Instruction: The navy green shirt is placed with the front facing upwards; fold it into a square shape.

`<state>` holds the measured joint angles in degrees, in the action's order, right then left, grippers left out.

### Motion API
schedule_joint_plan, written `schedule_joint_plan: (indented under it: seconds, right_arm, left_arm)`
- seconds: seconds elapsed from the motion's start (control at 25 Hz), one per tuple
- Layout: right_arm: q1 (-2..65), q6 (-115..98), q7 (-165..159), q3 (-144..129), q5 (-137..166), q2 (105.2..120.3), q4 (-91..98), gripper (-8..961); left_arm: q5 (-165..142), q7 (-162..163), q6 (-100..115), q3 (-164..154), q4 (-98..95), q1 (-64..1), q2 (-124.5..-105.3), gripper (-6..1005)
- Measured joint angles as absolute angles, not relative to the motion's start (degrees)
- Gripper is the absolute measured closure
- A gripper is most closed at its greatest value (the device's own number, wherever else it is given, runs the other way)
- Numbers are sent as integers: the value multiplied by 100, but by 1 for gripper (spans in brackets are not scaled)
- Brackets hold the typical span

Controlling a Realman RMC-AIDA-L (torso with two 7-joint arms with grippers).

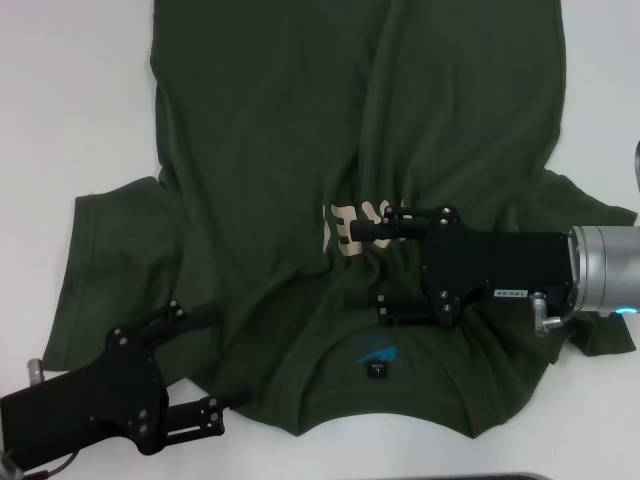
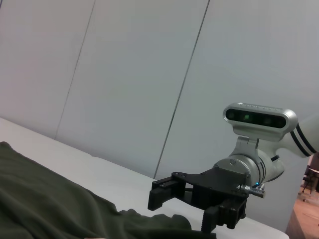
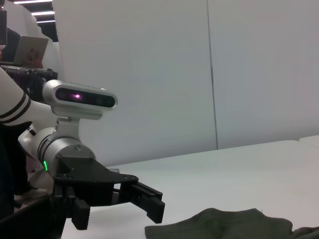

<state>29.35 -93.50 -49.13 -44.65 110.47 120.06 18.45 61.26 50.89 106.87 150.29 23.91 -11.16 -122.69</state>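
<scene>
Shirt (image 1: 300,130) lies rumpled on the bench (image 1: 70,100), no fold made yet; left gripper (image 1: 210,365) and right gripper (image 1: 368,265) hover, fingers spread, empty.

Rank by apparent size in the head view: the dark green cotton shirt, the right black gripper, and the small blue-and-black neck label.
1. Dark green cotton shirt, largest.
2. Right black gripper, open over the chest.
3. Blue-and-black neck label, smallest.

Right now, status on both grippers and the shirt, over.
Left gripper open at the shirt's shoulder edge. Right gripper open over the chest lettering. Navy green shirt spread out, wrinkled, not yet folded. Nothing in the way.
</scene>
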Motion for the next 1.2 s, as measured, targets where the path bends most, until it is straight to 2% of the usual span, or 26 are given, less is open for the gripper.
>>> schedule_joint_plan:
  seconds: [0.76, 0.96, 1.08, 1.2]
  right_arm:
    - [2882, -9396, -4914, -4465, 11048, 11997, 1845, 217]
    - [2882, -9415, -4948, -4465, 11046, 11997, 1845, 218]
    - [2883, -9462, -4969, -4465, 11043, 11996, 1846, 219]
    - [2883, -9489, -5068, -4459, 11042, 11991, 1865, 220]
  left_arm:
    - [6126, 5092, 10733, 15030, 2409, -1144, -12267, 119]
    - [6445, 6482, 10849, 15605, 2671, -1307, -12241, 125]
    - [6521, 8584, 10646, 15976, 3169, -1581, -12069, 128]
    - [6286, 11494, 10056, 15945, 3292, -1823, -11677, 132]
